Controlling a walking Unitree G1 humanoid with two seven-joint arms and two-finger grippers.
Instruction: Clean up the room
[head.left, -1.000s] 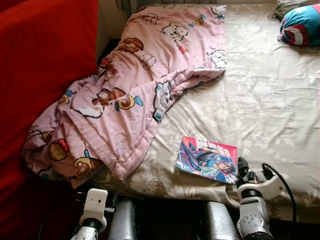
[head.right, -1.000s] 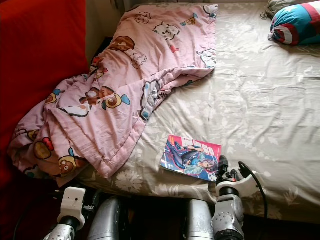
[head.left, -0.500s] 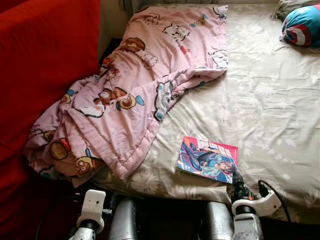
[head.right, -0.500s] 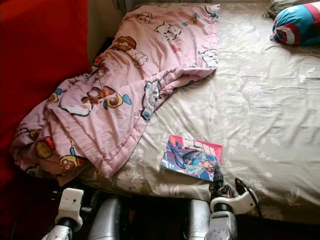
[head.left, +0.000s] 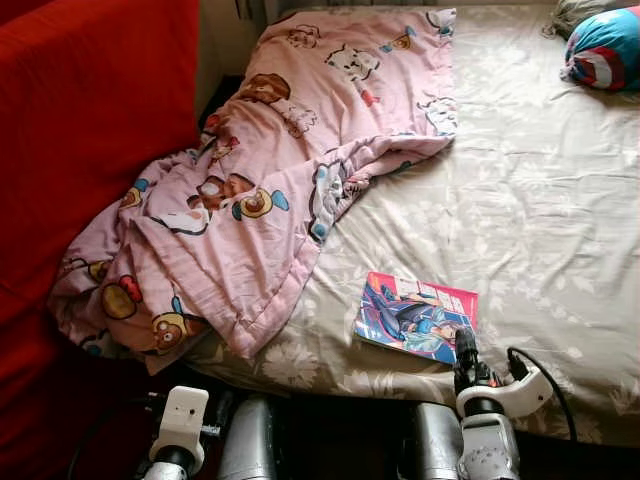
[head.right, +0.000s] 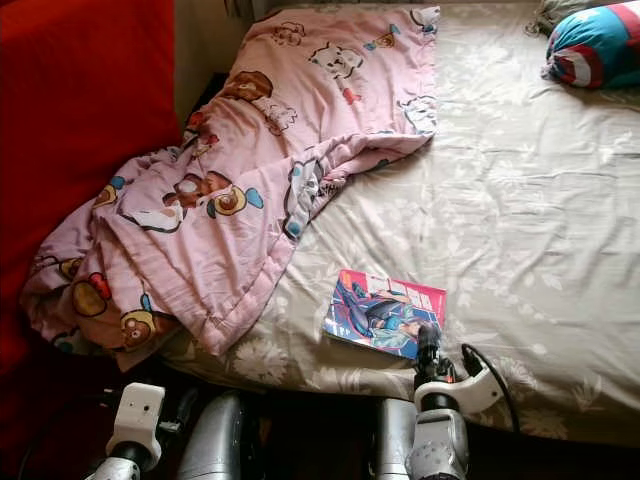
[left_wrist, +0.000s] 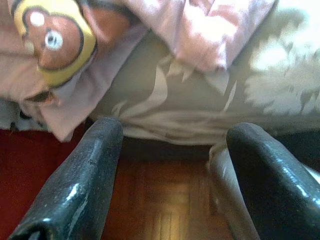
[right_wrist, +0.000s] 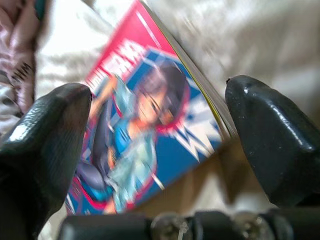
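The book (head.left: 416, 318) lies flat on the bed (head.left: 540, 200), cover up, close to the bed's near edge and just ahead of the right gripper (right_wrist: 160, 130), whose fingers are spread wide with nothing between them. In the right wrist view the cover's near corner and long edge sit in the gap between the two black fingers (right_wrist: 45, 135), so the gripper looks lined up to take the book by its edge; whether a fingertip already touches the cover I cannot tell. The wide spread suits a thin, flat thing that must be caught across an edge or corner, and a book lying flush on soft bedding may need one finger pressed into the sheet to get under it. Off to that gripper's left, well apart from the book, the pink blanket (head.left: 260, 200) is bunched up and slides off the bed's corner toward the red sofa (head.left: 80, 130). The left gripper (left_wrist: 170, 165) hangs just off the bed's near edge, also open and empty, with the blanket's drooping hem just beyond its fingers and wooden floor (left_wrist: 165, 205) under it; it seems idle for now. Far past the right gripper, at the bed's far corner, sits a blue-and-red cushion (head.left: 605, 48).
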